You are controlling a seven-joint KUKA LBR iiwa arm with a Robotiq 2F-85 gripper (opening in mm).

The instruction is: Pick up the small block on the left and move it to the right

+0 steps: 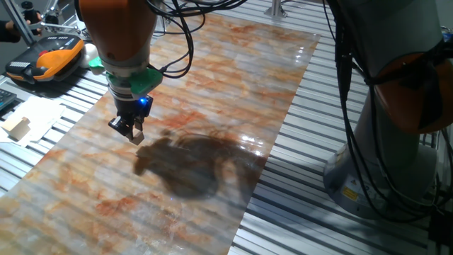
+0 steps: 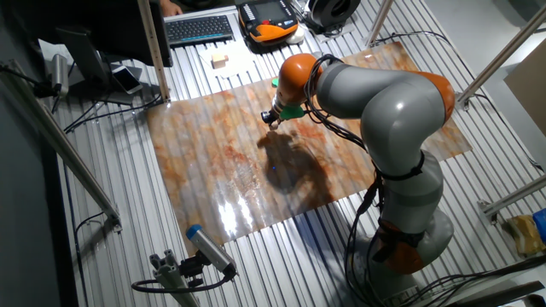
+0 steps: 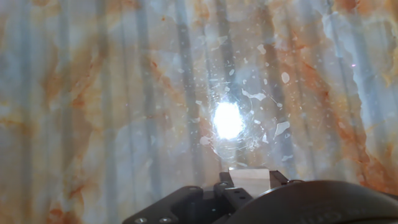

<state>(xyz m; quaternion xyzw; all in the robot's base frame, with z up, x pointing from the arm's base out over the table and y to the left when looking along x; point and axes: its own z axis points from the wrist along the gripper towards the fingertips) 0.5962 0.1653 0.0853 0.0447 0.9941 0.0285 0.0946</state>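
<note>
Jaws [image 1: 132,132]: mine closed on the small block [image 3: 250,181], lifted above the marbled surface [image 1: 212,85].
Small block: mostly hidden; only its pale top showed in my hand view.

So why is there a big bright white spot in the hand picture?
Hand view: that white spot is glare, a light mirrored in the shiny marbled sheet. One fixed view: the arm casts a dark shadow beside the gripper. The other fixed view: more glare near the sheet's front edge.
</note>
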